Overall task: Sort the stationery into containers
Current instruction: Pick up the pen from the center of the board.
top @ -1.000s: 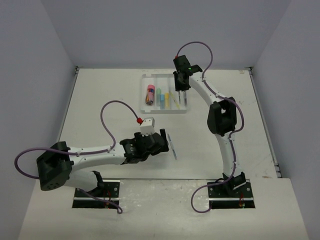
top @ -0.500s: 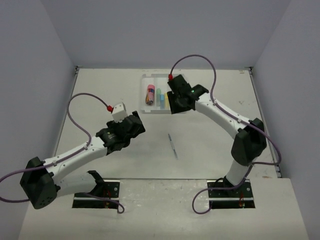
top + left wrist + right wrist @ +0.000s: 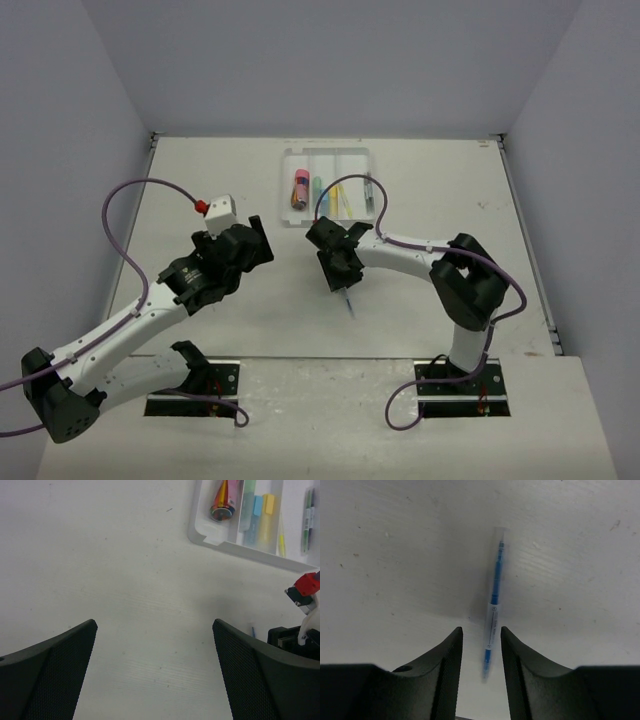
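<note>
Lying on table, slim clear pen — blue core, white label

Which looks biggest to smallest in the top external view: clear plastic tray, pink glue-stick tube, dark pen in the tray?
1. clear three-compartment plastic tray, by far.
2. stubby pink glue-stick tube.
3. thin dark pen: about as long as the tube but much thinner, so smaller overall.

White arms with black joints, purple cables and red plugs.
</note>
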